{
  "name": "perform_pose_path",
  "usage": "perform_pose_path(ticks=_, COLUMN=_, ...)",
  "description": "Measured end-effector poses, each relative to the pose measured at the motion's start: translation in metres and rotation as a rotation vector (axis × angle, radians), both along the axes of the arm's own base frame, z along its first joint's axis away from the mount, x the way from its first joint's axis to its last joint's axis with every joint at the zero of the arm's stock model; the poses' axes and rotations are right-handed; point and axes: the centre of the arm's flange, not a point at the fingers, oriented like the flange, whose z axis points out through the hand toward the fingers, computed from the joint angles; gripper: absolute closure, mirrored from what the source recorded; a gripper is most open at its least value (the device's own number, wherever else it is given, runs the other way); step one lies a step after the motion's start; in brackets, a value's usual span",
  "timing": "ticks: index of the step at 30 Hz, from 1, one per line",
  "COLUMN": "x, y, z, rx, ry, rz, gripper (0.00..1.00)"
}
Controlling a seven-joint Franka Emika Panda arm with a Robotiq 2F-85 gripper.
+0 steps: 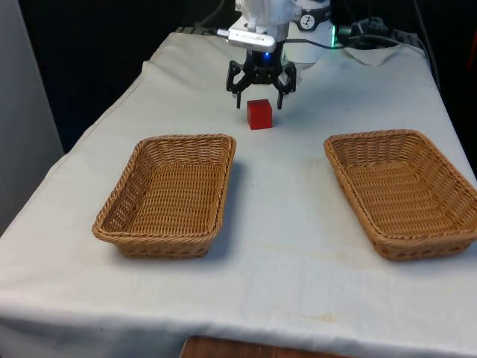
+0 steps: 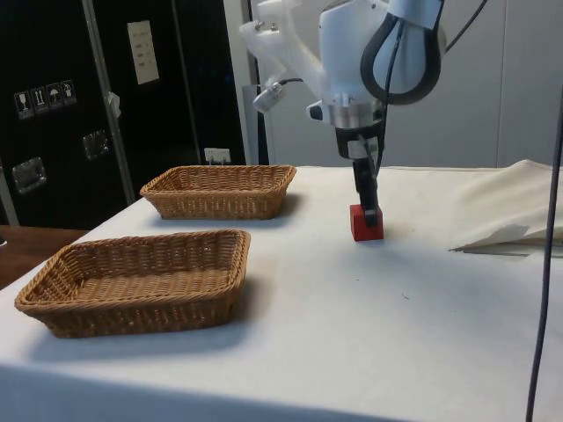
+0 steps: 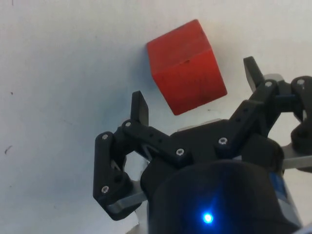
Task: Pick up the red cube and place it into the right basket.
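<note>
1. Hovering just above and behind the red cube [image 1: 259, 114], the gripper [image 1: 261, 91] has its fingers spread wide and holds nothing.
2. The cube sits on the white cloth [image 1: 298, 246] in the upper middle of the front view — between the two baskets and further back.
3. It looks small, rigid and probably light; its flat faces should grip well.
4. Take it across two opposite side faces — it lies nearly square to the fingers, so no real turn is needed.
5. Its destination, the right basket [image 1: 455, 190], lies at the front view's right.
</note>
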Motion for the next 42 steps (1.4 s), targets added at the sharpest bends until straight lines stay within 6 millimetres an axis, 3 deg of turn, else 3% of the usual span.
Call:
perform_pose_path(ticks=7, x=0.002, y=0.0, z=-0.006, rx=-0.007, ry=0.008, rz=0.0, gripper=0.02)
perform_pose_path(ticks=9, x=0.003, y=0.0, z=-0.007, rx=-0.008, ry=0.009, rz=0.0, gripper=0.2)
perform_pose_path(ticks=16, x=0.003, y=0.0, z=-0.007, rx=-0.01, ry=0.01, rz=0.001, gripper=0.96)
perform_pose_path(ticks=32, x=0.006, y=-0.001, z=0.001, rx=-0.003, ry=-0.009, rz=-0.005, gripper=0.97)
perform_pose_path(ticks=42, x=0.02, y=-0.002, z=0.043, rx=0.031, ry=-0.024, rz=-0.036, gripper=0.97)
